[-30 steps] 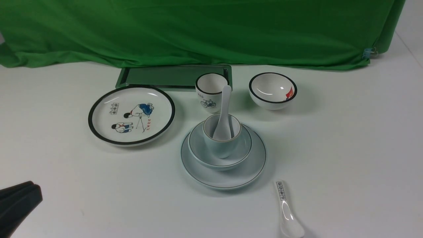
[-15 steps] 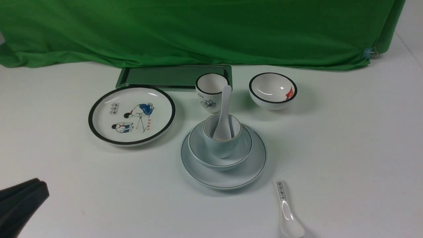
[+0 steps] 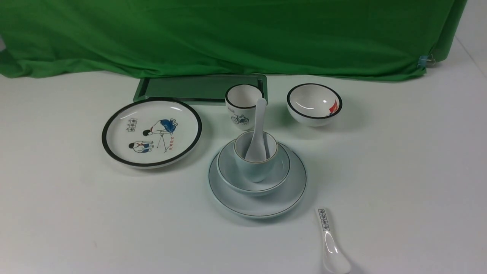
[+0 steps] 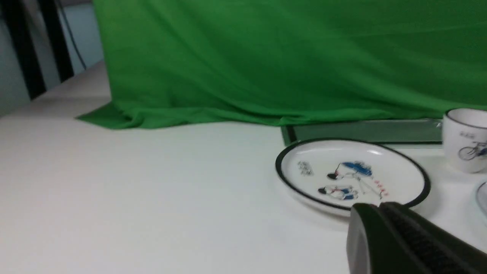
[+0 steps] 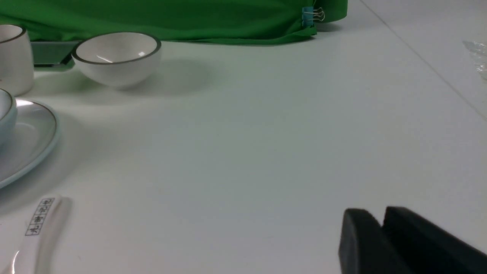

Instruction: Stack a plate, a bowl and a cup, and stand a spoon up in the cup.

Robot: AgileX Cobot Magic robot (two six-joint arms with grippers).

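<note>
Pale-blue plate (image 3: 258, 205), bowl (image 3: 227, 169) and cup (image 3: 254, 170) are stacked on the tabletop (image 3: 152, 220); spoon (image 3: 259, 125) is stood in cup — seemingly nothing left. Left claw (image 4: 379, 205) is closed, empty — right claw (image 5: 382, 219) is parted slightly.

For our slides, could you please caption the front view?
Spoon standing in the cup, atop stacked bowl and plate.

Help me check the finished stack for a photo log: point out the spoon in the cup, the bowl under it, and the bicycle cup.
Spoon (image 3: 259, 123): front view, on its handle.
Bowl (image 3: 228, 167): front view, inner wall.
Bicycle cup (image 3: 236, 112): front view, outer side.
</note>
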